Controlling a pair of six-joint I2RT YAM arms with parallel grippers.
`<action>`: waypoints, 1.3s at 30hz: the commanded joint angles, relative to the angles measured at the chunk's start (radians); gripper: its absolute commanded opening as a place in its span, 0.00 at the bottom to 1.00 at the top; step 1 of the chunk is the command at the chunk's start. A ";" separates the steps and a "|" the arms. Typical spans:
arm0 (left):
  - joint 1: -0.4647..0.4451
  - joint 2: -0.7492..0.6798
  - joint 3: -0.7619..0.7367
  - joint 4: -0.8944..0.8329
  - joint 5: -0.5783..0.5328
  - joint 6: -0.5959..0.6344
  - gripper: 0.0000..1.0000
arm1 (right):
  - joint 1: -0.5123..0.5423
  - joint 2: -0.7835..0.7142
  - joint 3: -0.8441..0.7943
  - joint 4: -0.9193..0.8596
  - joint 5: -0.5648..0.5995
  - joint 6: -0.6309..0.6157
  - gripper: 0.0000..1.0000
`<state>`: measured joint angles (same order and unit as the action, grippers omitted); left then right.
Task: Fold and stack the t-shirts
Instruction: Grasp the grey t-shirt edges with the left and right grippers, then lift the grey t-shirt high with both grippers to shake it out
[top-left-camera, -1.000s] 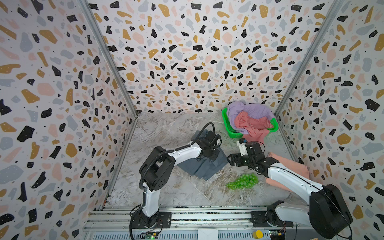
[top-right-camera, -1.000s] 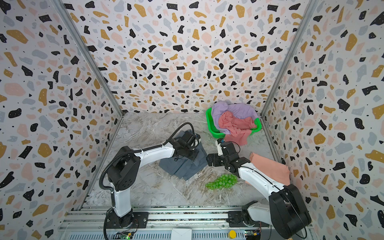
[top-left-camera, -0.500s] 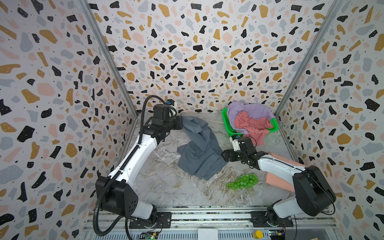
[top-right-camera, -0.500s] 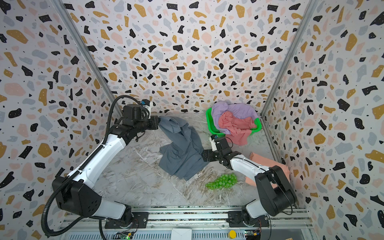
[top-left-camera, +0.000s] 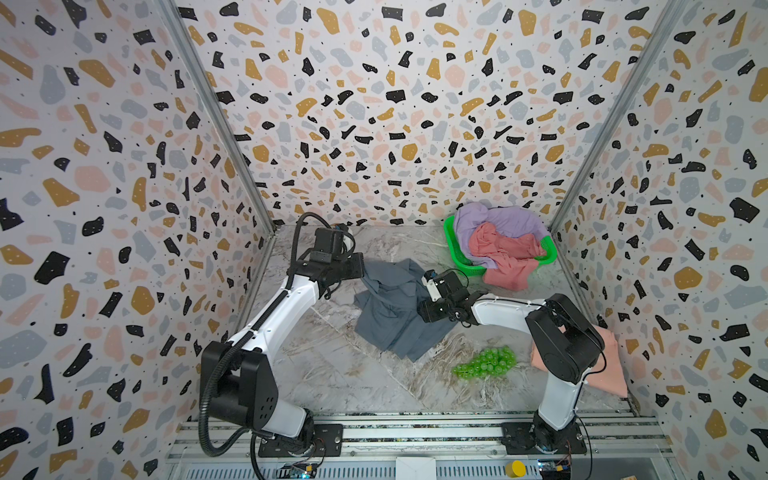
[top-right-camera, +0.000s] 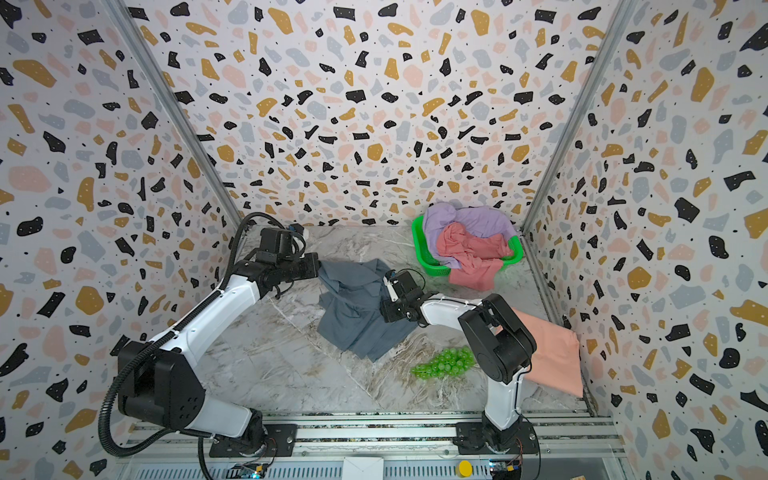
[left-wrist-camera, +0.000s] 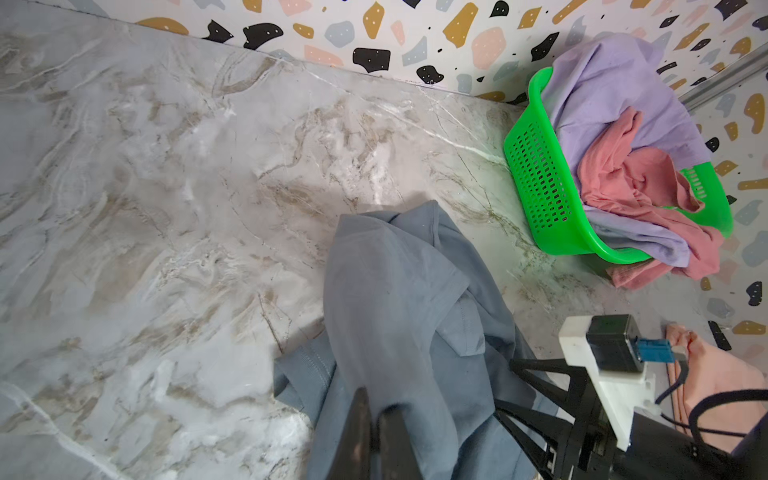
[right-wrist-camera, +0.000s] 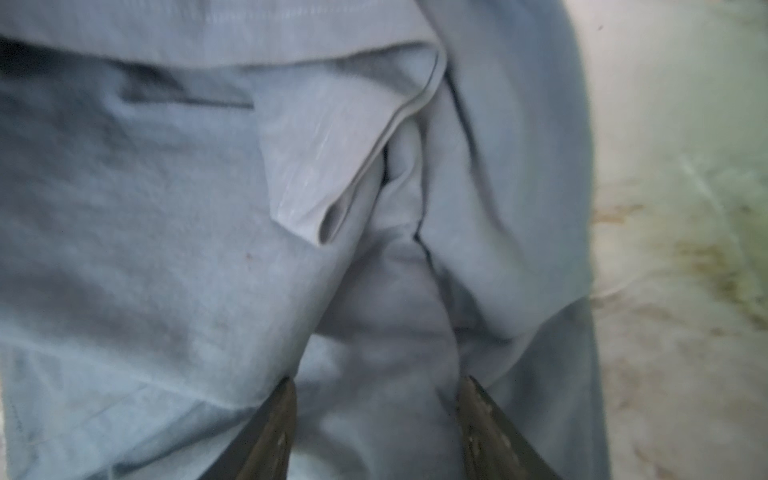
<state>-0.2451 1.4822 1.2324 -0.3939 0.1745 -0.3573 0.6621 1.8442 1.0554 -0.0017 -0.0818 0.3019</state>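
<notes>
Left wrist view: left gripper (left-wrist-camera: 375, 402) pinching slate grey t-shirt (left-wrist-camera: 395, 291), jaws pressed together. Right wrist view: right gripper (right-wrist-camera: 378, 381) spread astride one fold.

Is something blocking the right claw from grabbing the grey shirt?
No, nothing visible is in the way. The right gripper sits right on the grey shirt, jaws apart with a bunched fold of cloth between them.
</notes>
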 joint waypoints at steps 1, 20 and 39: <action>0.011 0.013 0.035 0.038 0.005 -0.014 0.00 | 0.007 -0.023 -0.009 -0.070 0.082 0.021 0.61; 0.125 -0.014 0.180 0.004 0.146 -0.004 0.00 | 0.029 -0.329 0.113 -0.215 0.374 -0.030 0.06; 0.580 -0.150 0.329 0.193 0.485 -0.211 0.00 | -0.126 -0.578 0.391 0.110 0.500 -0.442 0.02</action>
<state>0.3058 1.3045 1.5242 -0.2707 0.6861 -0.5415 0.5648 1.2247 1.3907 -0.0032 0.3958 -0.0593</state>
